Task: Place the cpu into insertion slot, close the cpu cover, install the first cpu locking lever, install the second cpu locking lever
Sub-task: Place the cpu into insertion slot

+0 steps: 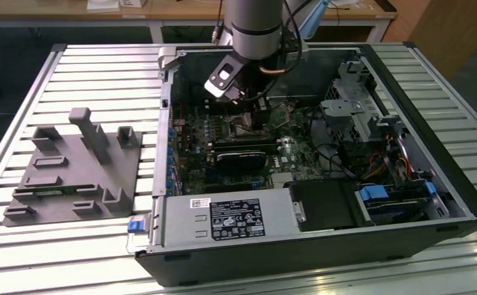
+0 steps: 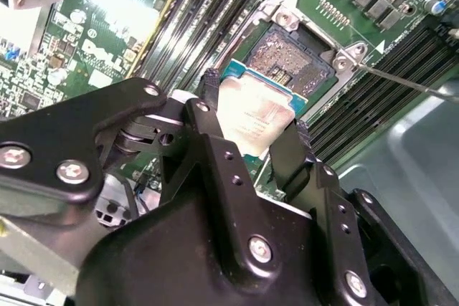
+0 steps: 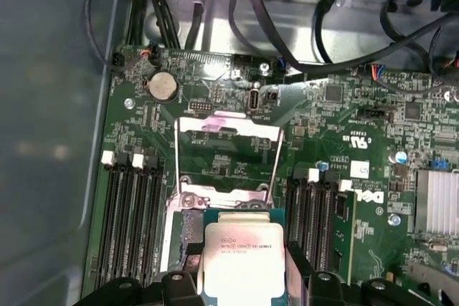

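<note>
My gripper (image 2: 254, 116) is shut on the cpu (image 2: 259, 112), a flat square chip with a silvery top and a blue-green edge, its black fingers (image 2: 215, 134) pressing on two opposite sides. In the first wrist view the cpu (image 3: 244, 252) hangs in front of the insertion slot (image 3: 188, 226), covering most of it. The second wrist view shows the insertion slot (image 2: 290, 55) open and bare just beyond the chip. The cpu cover (image 3: 229, 125) stands swung up and open behind the socket. A thin locking lever (image 2: 409, 84) juts out beside it. In the exterior view the gripper (image 1: 255, 120) reaches down into the computer case.
The green motherboard (image 1: 284, 157) lies inside the open case, with long black memory slots (image 3: 133, 213) on both sides of the socket. A labelled power supply (image 1: 230, 218) sits at the case front, drive bays and cables (image 1: 361, 117) on the exterior view's right. A grey fixture (image 1: 74, 172) rests on the table.
</note>
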### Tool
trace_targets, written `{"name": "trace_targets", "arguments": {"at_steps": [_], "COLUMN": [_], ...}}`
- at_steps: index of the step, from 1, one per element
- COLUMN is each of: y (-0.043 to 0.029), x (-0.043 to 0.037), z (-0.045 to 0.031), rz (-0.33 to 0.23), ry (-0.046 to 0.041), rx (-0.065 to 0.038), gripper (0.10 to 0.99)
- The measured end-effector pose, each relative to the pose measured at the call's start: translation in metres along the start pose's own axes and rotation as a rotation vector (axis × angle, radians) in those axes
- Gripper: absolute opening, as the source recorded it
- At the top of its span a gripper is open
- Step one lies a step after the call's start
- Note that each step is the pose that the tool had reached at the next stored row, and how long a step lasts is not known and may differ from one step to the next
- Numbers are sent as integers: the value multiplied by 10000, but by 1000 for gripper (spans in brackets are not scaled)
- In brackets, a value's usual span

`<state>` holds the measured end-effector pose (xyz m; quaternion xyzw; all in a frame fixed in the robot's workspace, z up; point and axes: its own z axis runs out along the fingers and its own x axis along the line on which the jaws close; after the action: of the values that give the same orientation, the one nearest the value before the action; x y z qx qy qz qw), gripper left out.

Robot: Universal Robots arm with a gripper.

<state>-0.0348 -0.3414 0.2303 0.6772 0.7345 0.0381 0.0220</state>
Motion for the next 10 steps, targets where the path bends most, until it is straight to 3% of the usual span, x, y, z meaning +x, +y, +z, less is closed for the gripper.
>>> {"name": "trace_targets", "arguments": {"at_steps": [10], "y": [-49], "x": [30], "z": [39], "rz": [445], "ry": [-40], "rx": [-7], "gripper": [537]}}
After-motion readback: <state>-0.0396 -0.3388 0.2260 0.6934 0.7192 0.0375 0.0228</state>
